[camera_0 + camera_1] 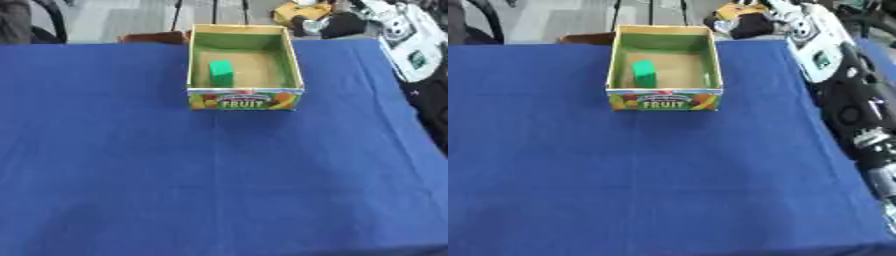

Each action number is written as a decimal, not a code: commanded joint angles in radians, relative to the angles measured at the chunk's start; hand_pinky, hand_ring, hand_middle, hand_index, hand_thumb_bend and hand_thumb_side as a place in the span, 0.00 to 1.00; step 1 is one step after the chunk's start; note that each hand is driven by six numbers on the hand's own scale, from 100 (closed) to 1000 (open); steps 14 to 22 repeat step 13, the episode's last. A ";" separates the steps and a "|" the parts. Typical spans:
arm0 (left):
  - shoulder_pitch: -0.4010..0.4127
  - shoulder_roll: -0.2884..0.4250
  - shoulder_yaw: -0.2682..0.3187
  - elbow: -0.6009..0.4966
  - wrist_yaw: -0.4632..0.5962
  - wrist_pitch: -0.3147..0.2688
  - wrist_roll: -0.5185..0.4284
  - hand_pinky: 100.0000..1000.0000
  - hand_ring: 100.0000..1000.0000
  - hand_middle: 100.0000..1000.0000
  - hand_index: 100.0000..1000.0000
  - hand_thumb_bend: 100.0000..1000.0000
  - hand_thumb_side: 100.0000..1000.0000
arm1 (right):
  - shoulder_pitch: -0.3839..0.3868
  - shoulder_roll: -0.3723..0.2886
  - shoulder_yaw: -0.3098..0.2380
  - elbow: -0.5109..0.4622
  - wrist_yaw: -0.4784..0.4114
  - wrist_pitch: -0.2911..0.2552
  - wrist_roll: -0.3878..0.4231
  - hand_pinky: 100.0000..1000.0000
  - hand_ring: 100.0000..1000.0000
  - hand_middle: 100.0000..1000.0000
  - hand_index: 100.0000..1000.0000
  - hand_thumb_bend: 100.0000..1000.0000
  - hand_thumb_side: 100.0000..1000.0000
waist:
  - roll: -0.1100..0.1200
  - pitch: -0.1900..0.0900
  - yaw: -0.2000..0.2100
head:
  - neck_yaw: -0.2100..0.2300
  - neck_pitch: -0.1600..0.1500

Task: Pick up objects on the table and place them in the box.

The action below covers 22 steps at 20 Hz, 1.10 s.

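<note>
A cardboard box (246,99) with a colourful "FRUIT" label on its front wall stands open at the far middle of the blue-covered table (219,175). A green block (221,73) stands upright inside it, on the left part of the box floor. No loose object shows on the cloth. Along the table's right edge runs part of my right arm (859,120), black with silver joints; its white hand is at the far right corner. My left arm and hand show in neither view.
Beyond the far right corner lies yellow and black gear (306,17). A brown object (153,37) sits just behind the far table edge, left of the box.
</note>
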 commanded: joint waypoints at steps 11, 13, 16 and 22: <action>-0.029 0.013 0.005 0.003 -0.003 0.008 0.020 0.66 0.72 0.68 0.80 0.51 0.66 | 0.259 -0.014 -0.088 -0.187 -0.400 0.066 -0.169 0.52 0.54 0.68 0.88 0.42 0.41 | 0.035 -0.023 -0.073 | 0.105 -0.010; -0.031 0.012 0.003 0.003 -0.003 0.010 0.020 0.66 0.72 0.67 0.80 0.51 0.66 | 0.276 -0.002 -0.091 -0.200 -0.410 0.065 -0.171 0.51 0.54 0.67 0.87 0.42 0.41 | 0.038 -0.022 -0.075 | 0.110 -0.012; -0.031 0.012 0.003 0.003 -0.003 0.010 0.020 0.66 0.72 0.67 0.80 0.51 0.66 | 0.276 -0.002 -0.091 -0.200 -0.410 0.065 -0.171 0.51 0.54 0.67 0.87 0.42 0.41 | 0.038 -0.022 -0.075 | 0.110 -0.012; -0.031 0.012 0.003 0.003 -0.003 0.010 0.020 0.66 0.72 0.67 0.80 0.51 0.66 | 0.276 -0.002 -0.091 -0.200 -0.410 0.065 -0.171 0.51 0.54 0.67 0.87 0.42 0.41 | 0.038 -0.022 -0.075 | 0.110 -0.012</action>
